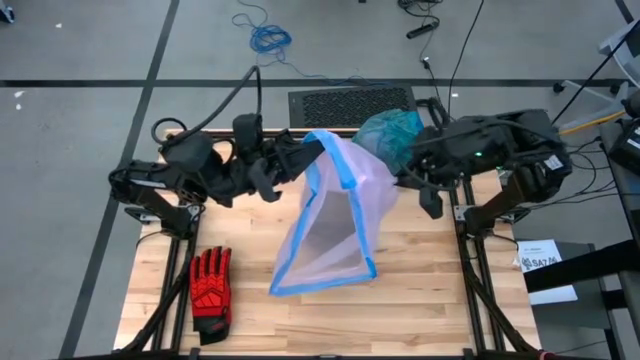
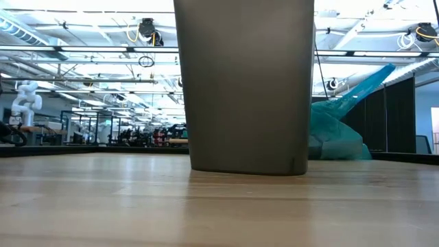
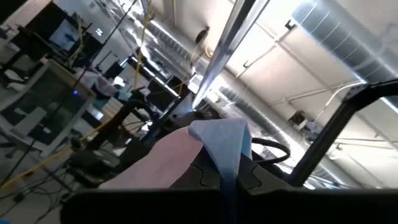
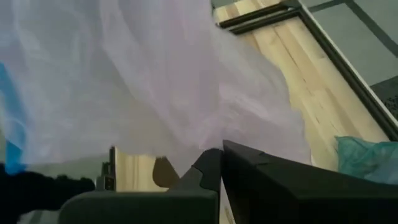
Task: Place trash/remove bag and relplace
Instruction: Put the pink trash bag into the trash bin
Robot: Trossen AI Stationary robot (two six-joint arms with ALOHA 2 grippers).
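High view: a pale lilac translucent bag with a blue rim [image 1: 335, 215] is held stretched between the two arms above the wooden table [image 1: 420, 300], its blue-edged mouth spread towards the table's near side. The left gripper [image 1: 318, 150] is clamped shut on the bag's blue rim at the upper corner, a hold also seen in the left wrist view, where the folded blue rim is pinched between the dark fingers [image 3: 211, 180]. The right gripper [image 1: 405, 180] is closed on the lilac film at the bag's other side. Nothing can be made out inside the lilac bag. The teal-green bin bag [image 1: 392, 132] is seen bunched at the table's far edge, just beside the right arm; its contents cannot be told. A grey bin [image 2: 245, 86] is shown upright on the table in the low view. A red-and-black glove [image 1: 211, 288] is left lying near the table's left edge.
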